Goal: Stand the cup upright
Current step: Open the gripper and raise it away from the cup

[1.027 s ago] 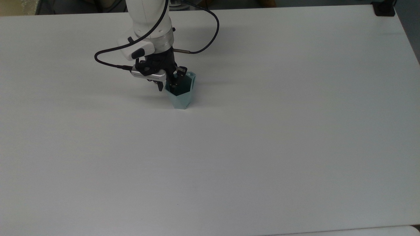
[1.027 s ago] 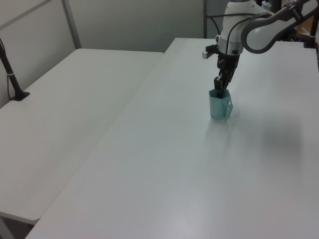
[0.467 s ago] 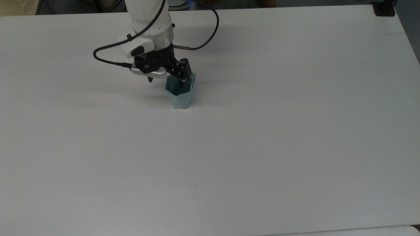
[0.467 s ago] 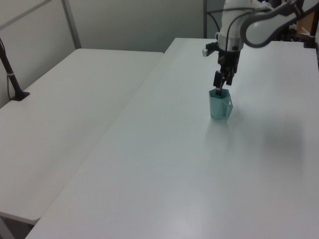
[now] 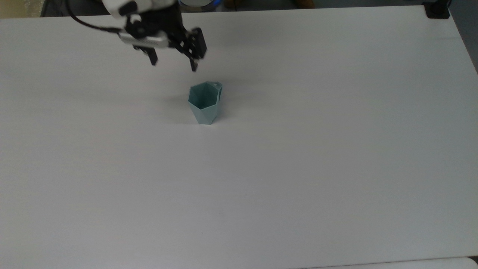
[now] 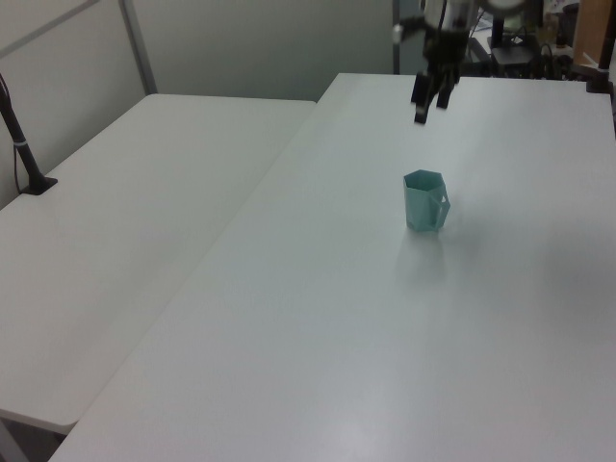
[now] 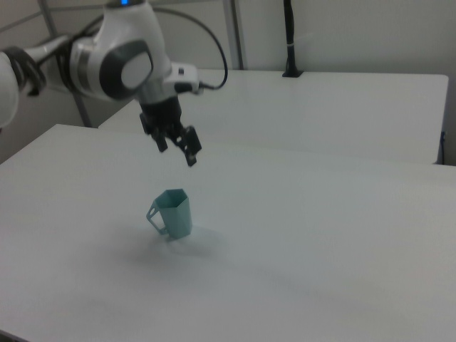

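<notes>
The cup (image 5: 203, 104) is pale teal with flat facets and stands upright on the white table (image 5: 298, 149), its mouth facing up and a looped handle down its side. It stands alone, with nothing touching it, in the left view (image 6: 424, 202) and the right view (image 7: 174, 214) as well. My gripper (image 5: 173, 66) hangs open in the air, above the cup and toward the top view's upper left. Its fingers are spread wide with nothing between them. The left view puts the gripper (image 6: 430, 109) well above the cup, and so does the right view (image 7: 177, 153).
A black clamp (image 5: 437, 11) sits at the table's far right corner in the top view. A second white table (image 6: 144, 192) adjoins on the left view's left, with a black post (image 6: 24, 154) on it. Wide bare tabletop surrounds the cup.
My gripper let go of the cup's rim, opened wide, and rose up and away toward the top view's upper left. The cup stayed upright in place.
</notes>
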You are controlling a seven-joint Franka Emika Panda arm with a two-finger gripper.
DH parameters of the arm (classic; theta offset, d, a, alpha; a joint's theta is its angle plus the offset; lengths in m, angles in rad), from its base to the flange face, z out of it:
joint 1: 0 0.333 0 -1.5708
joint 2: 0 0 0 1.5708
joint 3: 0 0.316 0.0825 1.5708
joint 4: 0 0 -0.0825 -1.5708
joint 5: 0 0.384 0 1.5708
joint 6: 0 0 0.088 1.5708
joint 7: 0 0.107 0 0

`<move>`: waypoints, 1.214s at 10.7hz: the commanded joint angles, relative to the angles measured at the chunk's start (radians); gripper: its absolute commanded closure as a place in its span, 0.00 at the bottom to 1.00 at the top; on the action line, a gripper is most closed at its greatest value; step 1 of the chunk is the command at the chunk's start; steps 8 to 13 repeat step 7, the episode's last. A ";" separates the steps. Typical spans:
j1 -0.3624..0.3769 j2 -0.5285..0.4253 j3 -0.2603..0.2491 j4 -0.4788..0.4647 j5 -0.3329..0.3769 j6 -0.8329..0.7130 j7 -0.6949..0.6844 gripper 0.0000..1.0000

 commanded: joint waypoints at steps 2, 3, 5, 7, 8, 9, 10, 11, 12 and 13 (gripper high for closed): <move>-0.054 -0.047 -0.007 0.222 -0.008 -0.356 -0.274 0.00; -0.067 -0.057 -0.007 0.233 -0.044 -0.409 -0.290 0.00; -0.110 -0.059 -0.005 0.232 -0.049 -0.411 -0.281 0.00; -0.111 -0.061 -0.004 0.230 -0.049 -0.409 -0.278 0.00; -0.111 -0.061 -0.004 0.230 -0.049 -0.409 -0.278 0.00; -0.111 -0.061 -0.004 0.230 -0.049 -0.409 -0.278 0.00; -0.111 -0.061 -0.004 0.230 -0.049 -0.409 -0.278 0.00; -0.111 -0.061 -0.004 0.230 -0.049 -0.409 -0.278 0.00; -0.111 -0.061 -0.004 0.230 -0.049 -0.409 -0.278 0.00; -0.111 -0.061 -0.004 0.230 -0.049 -0.409 -0.278 0.00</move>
